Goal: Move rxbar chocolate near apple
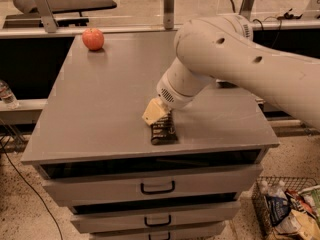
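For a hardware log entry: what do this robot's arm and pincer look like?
The arm is thick, smooth and off-white, built of rounded tubular segments, with two small dark holes and a dotted vent patch at the wrist. The pincer, at the front edge of the table by the rxbar chocolate, is cream-yellow and wedge-shaped.
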